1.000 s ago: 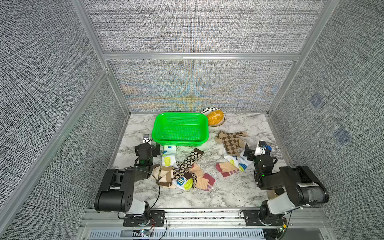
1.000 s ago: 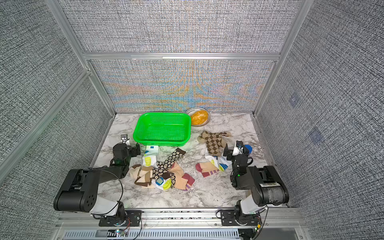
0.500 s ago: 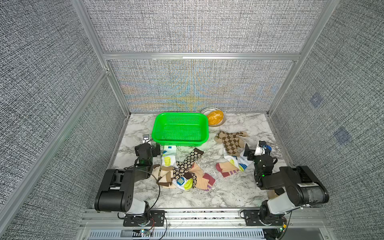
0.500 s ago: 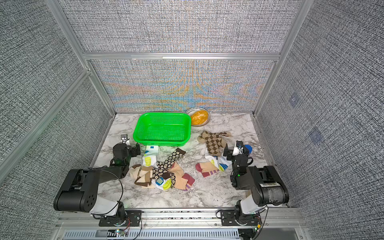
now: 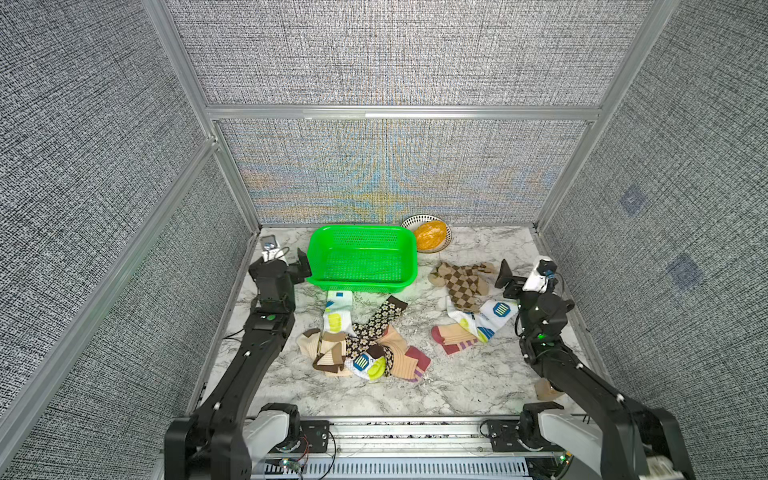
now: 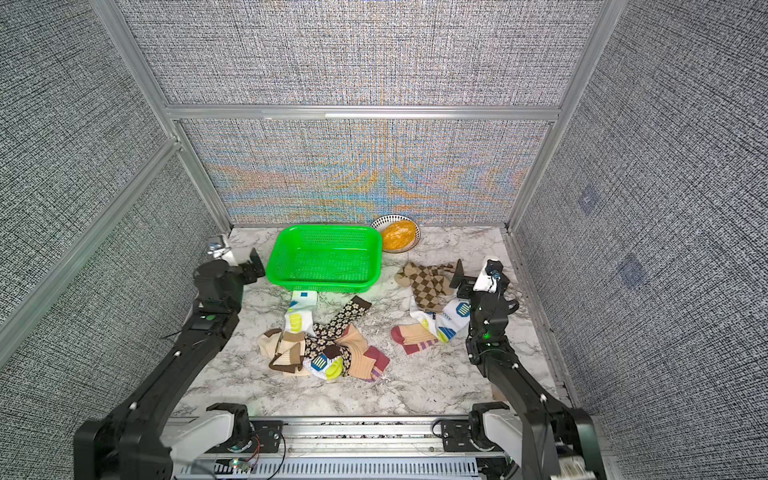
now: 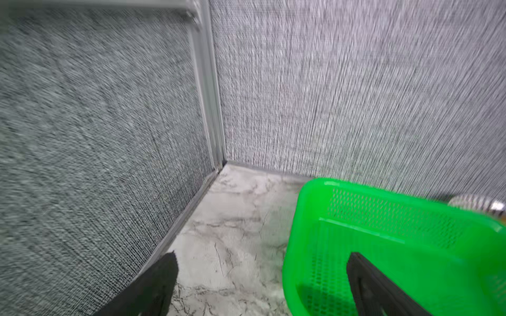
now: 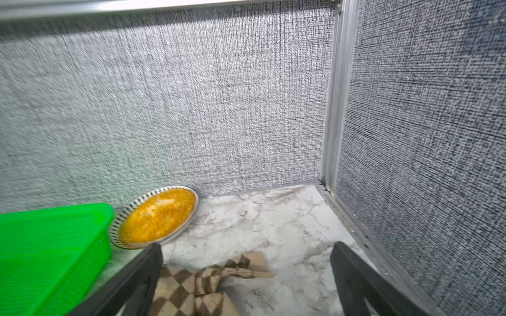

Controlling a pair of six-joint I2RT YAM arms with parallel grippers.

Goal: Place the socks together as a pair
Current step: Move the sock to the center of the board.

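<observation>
Left end effector (image 7: 262, 260): spread wide, empty, beside green basket (image 5: 318, 266). Right end effector (image 8: 247, 249): spread wide, empty, by diamond-check sock (image 5: 463, 284), right side. Other socks (image 5: 361, 349) heaped mid-surface (image 5: 457, 386).

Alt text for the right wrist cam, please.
The right gripper stands open and empty, its black fingers framing a crumpled tan-brown check sock on the marble table. Beyond, a striped-rim bowl of something orange sits beside a green basket, against the grey fabric wall.
</observation>
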